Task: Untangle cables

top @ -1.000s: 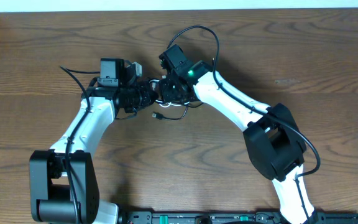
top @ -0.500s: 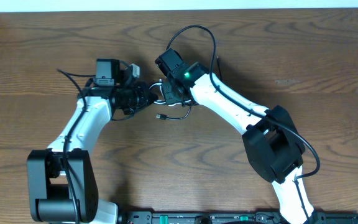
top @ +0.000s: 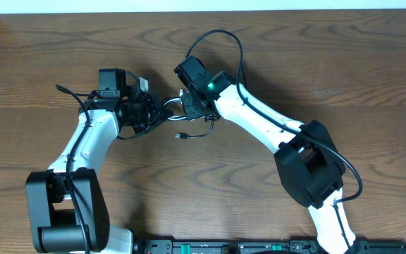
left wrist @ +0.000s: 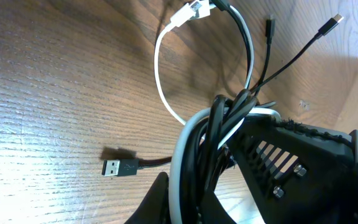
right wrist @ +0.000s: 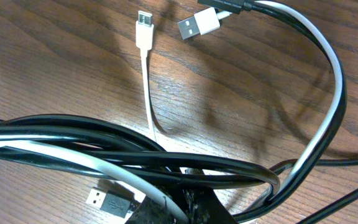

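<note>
The cables (top: 175, 109), one white and the others black, hang as a tangled bundle between my two grippers near the table's middle. My left gripper (top: 162, 113) is shut on the bundle (left wrist: 197, 180), with the white cord and black cords squeezed between its fingers. From the right, my right gripper (top: 187, 106) is shut on the same cables (right wrist: 166, 165). A black USB plug (left wrist: 118, 168) lies on the wood below the bundle. The white cord loops out to a white plug (right wrist: 197, 25), and its small white end (right wrist: 143, 18) lies beside it. Two thin black plug ends (left wrist: 335, 20) point away.
The wooden table (top: 344, 63) stretches around both arms. A loose black cord end with its plug (top: 181, 135) trails toward the front of the bundle. The right arm's own thick black cable (top: 224, 35) arcs over behind it.
My left arm has drawn back to the left with the cables in its grip. The right gripper has barely moved, staying shut on the bundle.
</note>
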{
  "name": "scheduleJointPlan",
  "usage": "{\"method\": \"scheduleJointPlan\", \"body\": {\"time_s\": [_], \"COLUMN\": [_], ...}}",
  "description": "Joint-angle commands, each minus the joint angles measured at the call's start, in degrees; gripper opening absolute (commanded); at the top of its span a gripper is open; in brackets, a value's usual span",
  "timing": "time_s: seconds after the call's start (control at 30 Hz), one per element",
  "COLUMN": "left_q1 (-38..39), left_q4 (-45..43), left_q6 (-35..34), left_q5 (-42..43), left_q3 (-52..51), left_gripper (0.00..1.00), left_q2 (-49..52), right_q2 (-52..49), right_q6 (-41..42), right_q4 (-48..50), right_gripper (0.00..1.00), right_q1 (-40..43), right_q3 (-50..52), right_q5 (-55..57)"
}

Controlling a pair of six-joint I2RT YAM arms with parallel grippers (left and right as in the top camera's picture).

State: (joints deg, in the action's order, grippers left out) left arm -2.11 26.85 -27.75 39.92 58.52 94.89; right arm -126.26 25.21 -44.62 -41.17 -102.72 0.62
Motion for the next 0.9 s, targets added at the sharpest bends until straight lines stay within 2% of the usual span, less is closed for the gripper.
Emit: {"method": "scheduleJointPlan", "body": {"time_s": [0.0,0.1,0.3,0.4,0.5,0.7,0.77,0.87], "left_q1": [-4.5,-4.8,-5.1,-5.8,-6.8,-8.5,-8.5,-8.5], "left_q4": [1.2,1.6,0.8,-1.7,-3.8,-4.3,-4.2,-3.9], "left_q6": [-1.2,-2.8,-1.0,5.3,11.3,23.4,26.7,28.2], "left_q5": [-12.2,-14.3,-10.2,-0.6,10.1,27.3,31.6,33.2], "left_q3": [0.5,0.5,0.5,0.5,0.5,0.5,0.5,0.5], "left_gripper": [0.08,0.06,0.07,0.07,0.08,0.08,0.07,0.07], "left_q2": [-0.6,-0.6,-0.6,-0.6,-0.6,-0.6,-0.6,-0.6], "right_q2": [-0.5,-0.5,0.1,1.9,4.2,8.4,8.9,8.9], "right_q6": [-0.6,-0.6,-3.1,-4.1,-8.8,-13.5,-15.3,-18.8], "right_q4": [-2.3,-2.4,-1.9,-1.5,-0.4,1.4,2.1,2.8], "right_gripper": [0.01,0.01,0.01,0.01,0.01,0.01,0.01,0.01], "right_q1": [4.4,4.6,4.9,5.0,5.2,5.3,5.6,6.6], "right_q3": [1.2,1.2,0.3,-0.8,-2.2,-3.6,-3.6,-3.6], "right_q5": [16.4,16.4,16.1,15.0,13.9,14.1,14.1,15.8]}}
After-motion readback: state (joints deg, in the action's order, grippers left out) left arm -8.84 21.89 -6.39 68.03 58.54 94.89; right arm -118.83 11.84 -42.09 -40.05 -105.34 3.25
